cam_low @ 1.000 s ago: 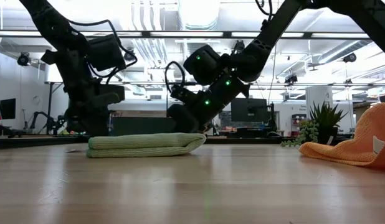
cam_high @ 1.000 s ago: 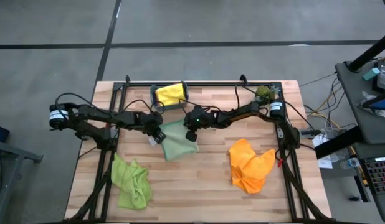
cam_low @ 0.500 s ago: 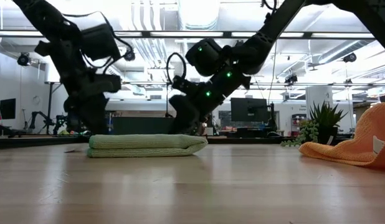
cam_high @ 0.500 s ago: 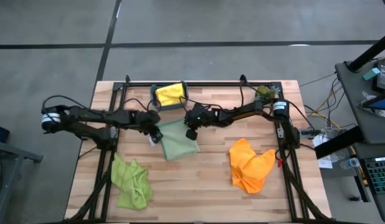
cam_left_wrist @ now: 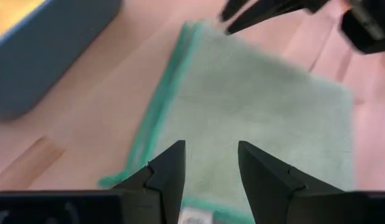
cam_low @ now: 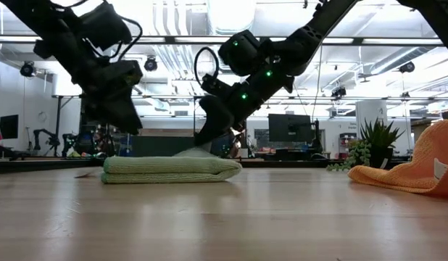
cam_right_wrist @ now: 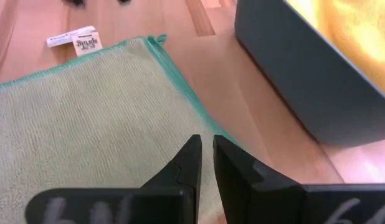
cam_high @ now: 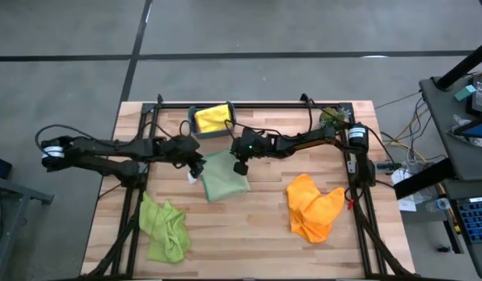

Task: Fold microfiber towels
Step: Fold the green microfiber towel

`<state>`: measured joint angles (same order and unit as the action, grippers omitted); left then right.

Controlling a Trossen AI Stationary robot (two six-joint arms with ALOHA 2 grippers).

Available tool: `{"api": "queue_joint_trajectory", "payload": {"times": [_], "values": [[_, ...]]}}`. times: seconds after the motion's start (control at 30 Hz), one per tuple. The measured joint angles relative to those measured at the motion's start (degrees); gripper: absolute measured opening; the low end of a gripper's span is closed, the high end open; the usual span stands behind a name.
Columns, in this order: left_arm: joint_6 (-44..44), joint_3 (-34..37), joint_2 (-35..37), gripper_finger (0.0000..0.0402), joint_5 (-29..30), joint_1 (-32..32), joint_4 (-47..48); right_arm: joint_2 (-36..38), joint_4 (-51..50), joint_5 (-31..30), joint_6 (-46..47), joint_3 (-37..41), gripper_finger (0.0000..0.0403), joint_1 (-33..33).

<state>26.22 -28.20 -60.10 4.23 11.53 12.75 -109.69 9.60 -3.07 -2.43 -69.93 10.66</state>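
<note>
Pretty bright all round, long ceiling strip lights (cam_low: 231, 40) glaring in the low view. Left wrist view's blurry, and the pale wooden tabletop (cam_low: 224, 217) up close goes soft.

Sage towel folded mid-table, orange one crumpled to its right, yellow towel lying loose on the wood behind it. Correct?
Not quite: the yellow towel sits inside the teal bin, not loose on the wood, as the high view shows. The sage towel is folded mid-table; the orange towel is crumpled.

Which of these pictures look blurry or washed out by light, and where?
Left wrist view: the sage green towel and teal bin are soft and out of focus, the dark fingers sharper. Right wrist view: the towel's weave and its white tag are crisp. Low view: bright ceiling lights leave both arms as dark silhouettes. High view: even light, soft shadows.
</note>
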Motion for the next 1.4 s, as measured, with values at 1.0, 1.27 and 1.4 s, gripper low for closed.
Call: {"api": "queue_joint_trajectory", "payload": {"times": [1.0,1.27,1.4], "values": [[-7.4,-1.9,-6.8,0.0132,0.6,-5.5,-5.8,6.0,-7.9,0.5,-7.7,2.0,0.0034,-4.9],[-12.7,-4.0,-5.3,0.0132,6.6,-21.8,-5.8,9.5,-12.9,0.5,-10.2,3.0,0.0034,-12.6],[-13.8,-6.4,-9.2,0.0133,10.9,-29.3,-5.8,9.5,-13.4,0.5,-8.2,3.0,0.0034,-16.3]]}}
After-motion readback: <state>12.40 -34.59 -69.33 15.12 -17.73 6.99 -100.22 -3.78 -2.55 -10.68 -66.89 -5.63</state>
